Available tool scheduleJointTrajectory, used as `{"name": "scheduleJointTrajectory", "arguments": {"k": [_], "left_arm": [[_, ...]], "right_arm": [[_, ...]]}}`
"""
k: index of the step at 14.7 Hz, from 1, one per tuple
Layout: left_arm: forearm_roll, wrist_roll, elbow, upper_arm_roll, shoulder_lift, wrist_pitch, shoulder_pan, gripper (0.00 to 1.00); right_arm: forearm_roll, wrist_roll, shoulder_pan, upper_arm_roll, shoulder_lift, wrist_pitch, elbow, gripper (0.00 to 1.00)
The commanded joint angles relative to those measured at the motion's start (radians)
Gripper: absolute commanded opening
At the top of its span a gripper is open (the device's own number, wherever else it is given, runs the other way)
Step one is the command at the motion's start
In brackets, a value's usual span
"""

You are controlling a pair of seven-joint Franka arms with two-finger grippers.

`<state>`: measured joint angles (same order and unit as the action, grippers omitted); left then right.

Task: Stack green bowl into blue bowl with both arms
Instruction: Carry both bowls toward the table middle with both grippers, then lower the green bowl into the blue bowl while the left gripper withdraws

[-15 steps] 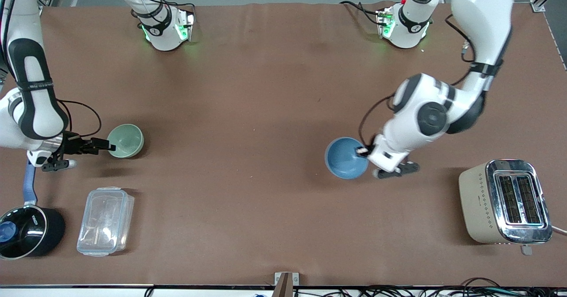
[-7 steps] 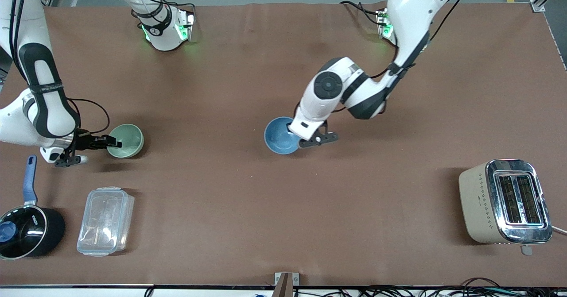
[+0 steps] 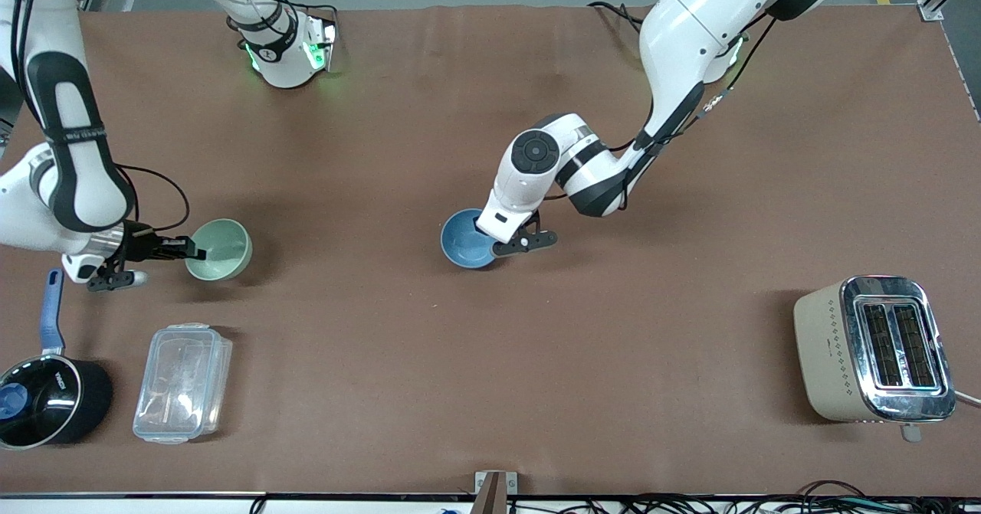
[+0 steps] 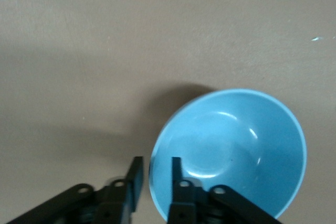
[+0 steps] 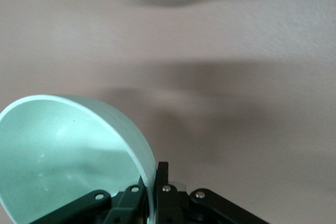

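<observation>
The blue bowl point(image 3: 465, 240) sits upright near the middle of the table. My left gripper point(image 3: 488, 232) is at its rim on the side toward the left arm's end. In the left wrist view the fingers point(image 4: 136, 174) straddle the blue bowl's point(image 4: 236, 140) rim, one inside and one outside, with a gap showing; the left gripper point(image 4: 156, 167) is open. The green bowl point(image 3: 222, 249) is at the right arm's end of the table. My right gripper point(image 3: 195, 253) is shut on its rim. In the right wrist view the right gripper point(image 5: 153, 176) pinches the green bowl's point(image 5: 63, 156) wall, and the bowl is tilted.
A beige toaster point(image 3: 874, 349) stands near the front camera at the left arm's end. A clear plastic container point(image 3: 182, 382) and a black saucepan with a blue handle point(image 3: 46, 395) lie nearer to the front camera than the green bowl.
My left arm has carried the blue bowl from the left arm's end toward the table's middle and lowered it. The right gripper and green bowl have shifted only slightly.
</observation>
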<state>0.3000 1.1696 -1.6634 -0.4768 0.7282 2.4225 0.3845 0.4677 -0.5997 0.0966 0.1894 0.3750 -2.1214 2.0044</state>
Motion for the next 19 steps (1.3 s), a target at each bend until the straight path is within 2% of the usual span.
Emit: {"name": "scheduleJointTrajectory", "arguments": {"k": [1, 3, 6, 8, 10, 11, 13, 14, 16, 19], "left_arm": [[0.074, 0.007, 0.051, 0.009, -0.038, -0.066, -0.012, 1.00], [0.088, -0.025, 0.143, 0.010, -0.094, -0.251, -0.068, 1.00], [0.088, -0.102, 0.252, 0.010, -0.203, -0.514, -0.153, 1.00], [0.074, -0.261, 0.260, 0.001, -0.291, -0.586, -0.258, 1.00], [0.062, -0.379, 0.258, 0.001, -0.377, -0.673, -0.340, 1.00], [0.039, -0.434, 0.254, 0.001, -0.415, -0.712, -0.386, 1.00], [-0.047, -0.583, 0.249, 0.000, -0.484, -0.747, -0.467, 1.00], [-0.073, -0.673, 0.248, 0.001, -0.515, -0.764, -0.505, 1.00], [-0.137, -0.763, 0.244, 0.026, -0.561, -0.822, -0.530, 1.00], [-0.194, -0.951, 0.147, 0.226, -0.679, -0.833, -0.426, 1.00]], "right_arm": [[-0.033, 0.139, -0.041, -0.007, -0.123, 0.070, 0.037, 0.01], [-0.038, 0.208, -0.078, -0.037, -0.160, 0.081, 0.037, 0.01], [-0.058, 0.395, -0.083, -0.161, -0.218, 0.081, 0.040, 0.02], [-0.125, 0.579, -0.083, -0.293, -0.234, 0.078, 0.040, 0.02], [-0.229, 0.841, -0.083, -0.457, -0.235, 0.060, 0.037, 0.02], [-0.304, 0.983, -0.084, -0.537, -0.232, 0.023, 0.037, 0.02], [-0.394, 1.183, -0.086, -0.661, -0.216, -0.035, 0.036, 0.02], [-0.418, 1.248, -0.090, -0.700, -0.178, -0.075, 0.036, 0.02], [-0.429, 1.317, -0.116, -0.725, -0.140, -0.126, 0.033, 0.02], [-0.431, 1.354, -0.152, -0.749, -0.064, -0.228, 0.030, 0.02]]}}
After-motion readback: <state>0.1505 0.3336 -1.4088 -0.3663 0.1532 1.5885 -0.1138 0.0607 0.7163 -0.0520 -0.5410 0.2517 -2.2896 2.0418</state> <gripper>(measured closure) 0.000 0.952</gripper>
